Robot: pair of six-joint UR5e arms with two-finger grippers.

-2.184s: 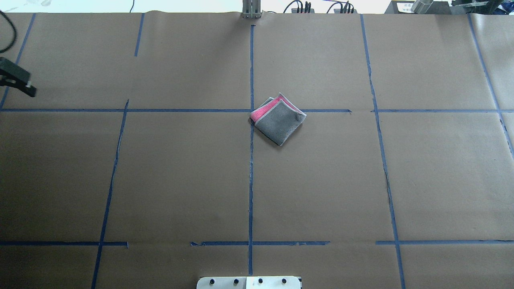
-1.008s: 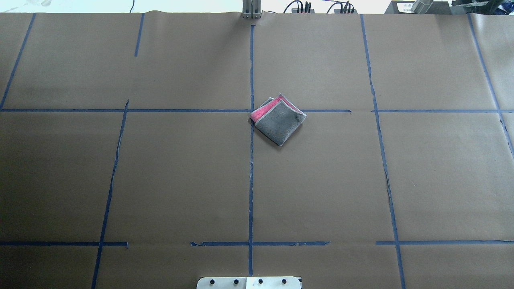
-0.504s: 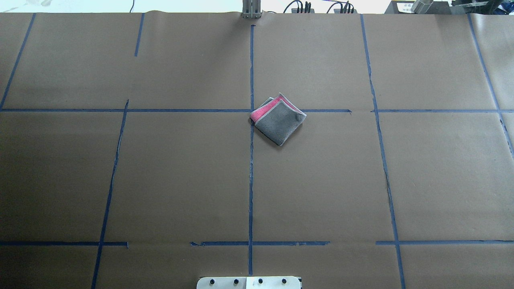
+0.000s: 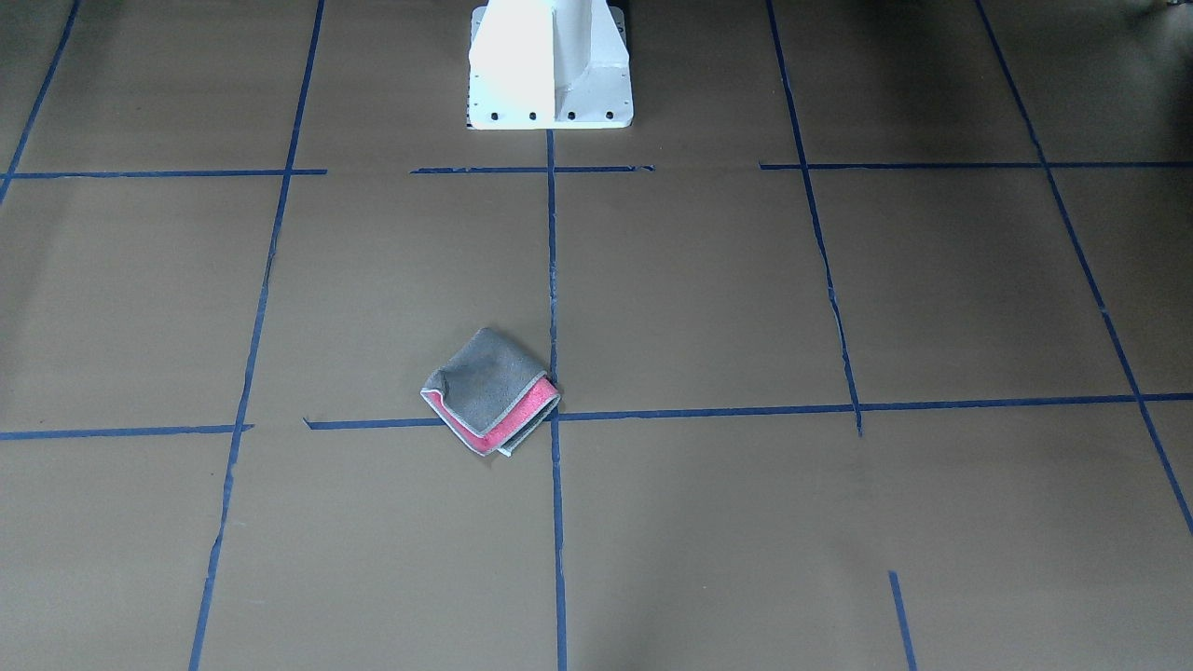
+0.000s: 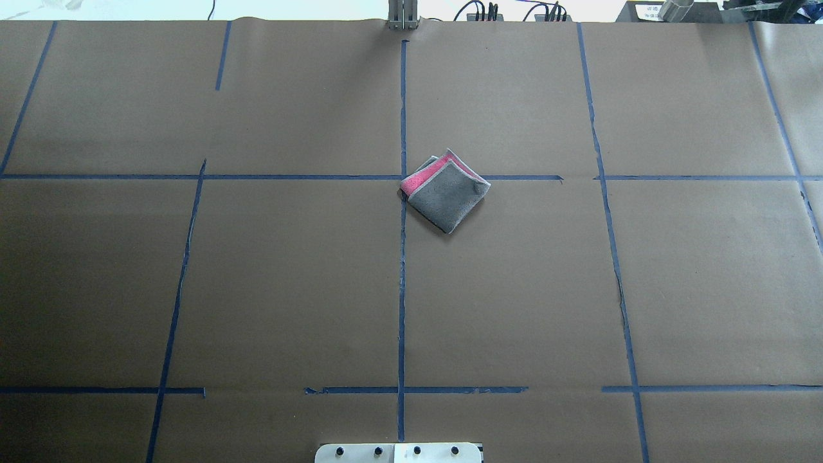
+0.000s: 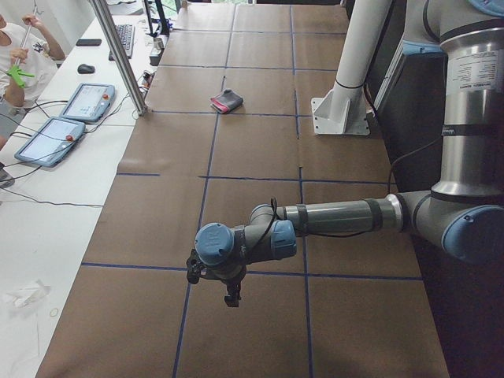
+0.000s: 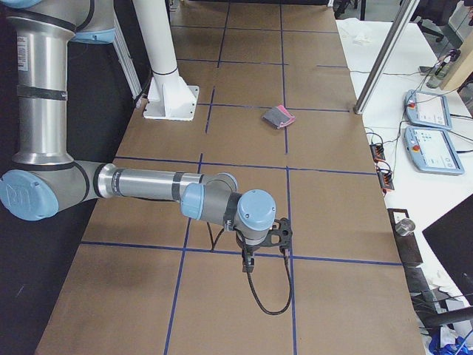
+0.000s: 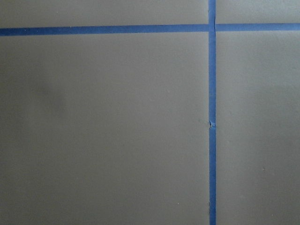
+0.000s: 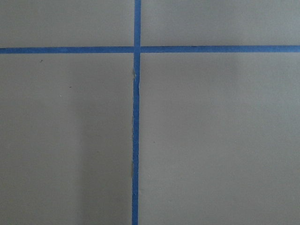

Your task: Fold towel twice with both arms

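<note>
The towel (image 5: 447, 193) lies folded into a small square near the table's middle, grey face up, with a pink-red layer showing along one edge. It also shows in the front-facing view (image 4: 489, 391) and in both side views (image 6: 226, 101) (image 7: 278, 116). My left gripper (image 6: 230, 296) hangs over the table's left end, far from the towel. My right gripper (image 7: 248, 265) hangs over the right end, also far from the towel. Each shows only in a side view, so I cannot tell whether it is open or shut. The wrist views show only brown paper and blue tape.
The white pedestal base (image 4: 550, 65) stands at the robot's edge of the table. Blue tape lines (image 5: 402, 289) grid the brown paper. A metal post (image 6: 118, 55) and a desk with tablets (image 6: 83, 102) lie along the far side, where a person (image 6: 16, 47) sits.
A black gripper part that showed at the overhead view's left edge 2.2 s ago has left that view. The towel has not moved.
</note>
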